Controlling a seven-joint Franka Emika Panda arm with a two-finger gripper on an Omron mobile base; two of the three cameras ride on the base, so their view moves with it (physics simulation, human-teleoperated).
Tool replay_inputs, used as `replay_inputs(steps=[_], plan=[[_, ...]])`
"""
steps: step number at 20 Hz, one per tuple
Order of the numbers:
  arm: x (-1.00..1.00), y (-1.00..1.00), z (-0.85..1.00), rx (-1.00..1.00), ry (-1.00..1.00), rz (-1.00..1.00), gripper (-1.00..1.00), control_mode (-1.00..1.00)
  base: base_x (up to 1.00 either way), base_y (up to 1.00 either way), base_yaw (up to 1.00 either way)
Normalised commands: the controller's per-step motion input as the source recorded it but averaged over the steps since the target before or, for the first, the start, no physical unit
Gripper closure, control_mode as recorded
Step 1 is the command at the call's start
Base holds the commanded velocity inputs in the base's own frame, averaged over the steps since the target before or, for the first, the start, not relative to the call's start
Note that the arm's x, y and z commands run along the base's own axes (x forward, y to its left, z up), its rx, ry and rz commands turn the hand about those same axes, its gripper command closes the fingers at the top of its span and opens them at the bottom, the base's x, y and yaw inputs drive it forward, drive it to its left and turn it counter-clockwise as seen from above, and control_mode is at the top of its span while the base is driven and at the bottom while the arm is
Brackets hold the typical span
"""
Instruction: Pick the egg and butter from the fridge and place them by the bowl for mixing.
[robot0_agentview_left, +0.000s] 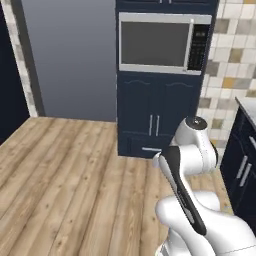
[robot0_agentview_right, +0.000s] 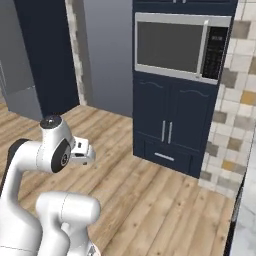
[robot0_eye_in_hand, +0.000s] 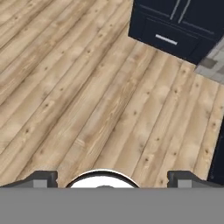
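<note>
My gripper (robot0_eye_in_hand: 112, 177) hangs over bare wooden floor (robot0_eye_in_hand: 87, 87), its two dark fingertips (robot0_eye_in_hand: 43, 177) standing wide apart with nothing between them: it is open. The arm is folded close to the base in both base views. A tall grey metallic body at the far left of the right base view looks like the fridge (robot0_agentview_right: 17, 95), shut and well off to my left. The egg, the butter and the bowl are out of view.
A navy cabinet column (robot0_agentview_left: 150, 115) with a built-in microwave (robot0_agentview_left: 162, 42) stands straight ahead, and its low drawer (robot0_eye_in_hand: 168, 39) lies beyond the fingers. A tiled wall (robot0_agentview_left: 225, 75) and navy base cabinets (robot0_agentview_left: 242, 170) close the right side. Open wood floor (robot0_agentview_left: 65, 175) spreads to the left.
</note>
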Motion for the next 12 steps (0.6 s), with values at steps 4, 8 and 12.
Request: replay_inputs(steps=[4,8,12], plan=[[0.00,0.00,0.00,0.00,0.00,0.00,-1.00,1.00,0.31,0.48,0.34],[0.00,0.00,0.00,0.00,0.00,0.00,-1.00,1.00,0.54,0.57,0.13],[0.00,0.00,0.00,0.00,0.00,0.00,-1.00,1.00,0.76,0.47,0.00]])
